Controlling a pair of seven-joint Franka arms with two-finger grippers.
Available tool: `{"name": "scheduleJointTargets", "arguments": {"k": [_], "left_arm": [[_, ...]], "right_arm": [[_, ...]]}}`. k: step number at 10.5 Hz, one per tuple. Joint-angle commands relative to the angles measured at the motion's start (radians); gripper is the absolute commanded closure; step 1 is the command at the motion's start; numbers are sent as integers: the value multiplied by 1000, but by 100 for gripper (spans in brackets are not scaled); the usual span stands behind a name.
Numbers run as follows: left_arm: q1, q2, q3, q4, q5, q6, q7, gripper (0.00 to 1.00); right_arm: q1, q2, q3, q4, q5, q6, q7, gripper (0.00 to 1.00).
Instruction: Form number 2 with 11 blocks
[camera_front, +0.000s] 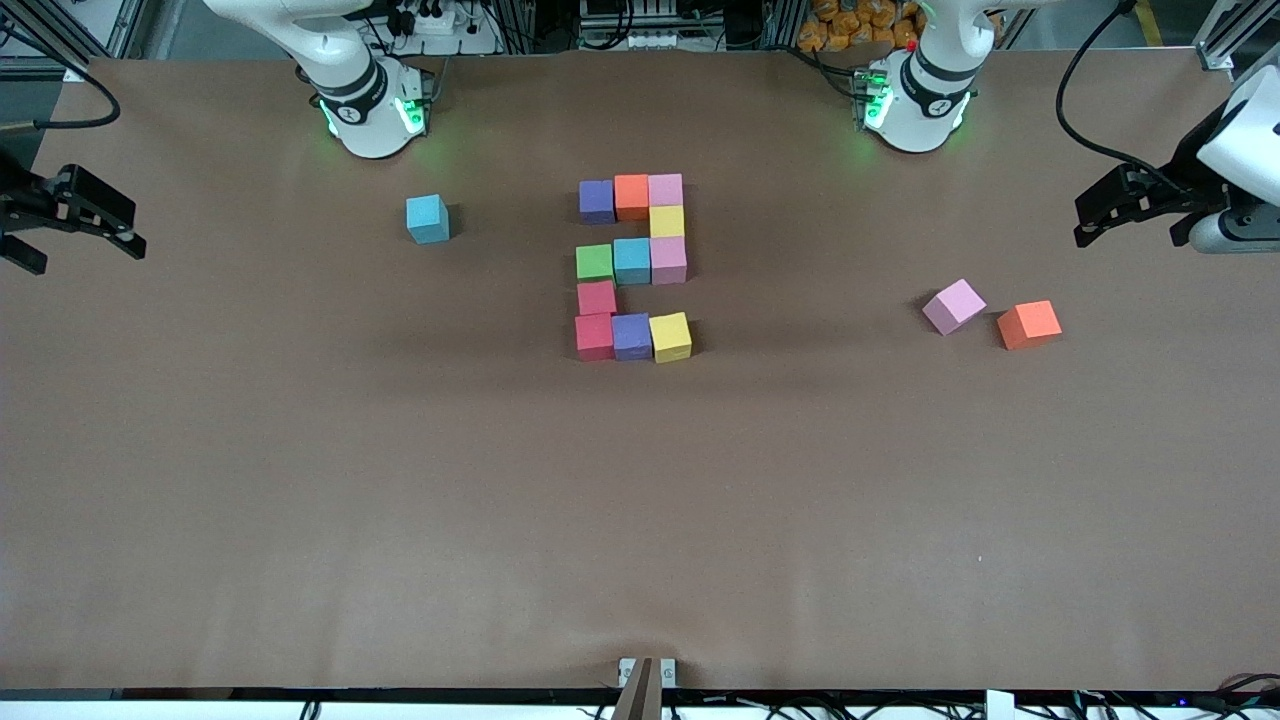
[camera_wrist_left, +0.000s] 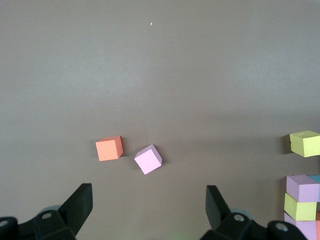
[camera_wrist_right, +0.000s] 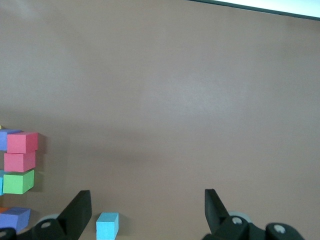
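Number 2 (camera_front: 632, 267): eleven foam blocks, three wide and five tall, at mid-desk (camera_front: 640, 500), between the arm bases; judged complete. Spare blocks, well apart from it: blue cube (camera_front: 428, 218) toward the right arm's end; pink cube (camera_front: 954, 306) and orange cube (camera_front: 1029, 324) just beside each other toward the left arm's end. Left tool (camera_front: 1125, 205): fingers wide apart, empty, waiting at its desk edge, the nearer tool to the pink and orange pair. Right tool (camera_front: 70, 215): likewise wide apart and empty, waiting. No brands, labels or readable writing.
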Motion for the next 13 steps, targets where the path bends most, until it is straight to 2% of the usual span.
{"name": "scheduleJointTargets", "arguments": {"k": [1, 13], "left_arm": [[-2, -3, 2, 4, -4, -2, 8, 0], [2, -5, 2, 10, -17, -6, -4, 0]], "right_arm": [[0, 12, 6, 30, -10, -16, -7, 0], [-6, 18, 4, 30, -22, -11, -18, 0]]}}
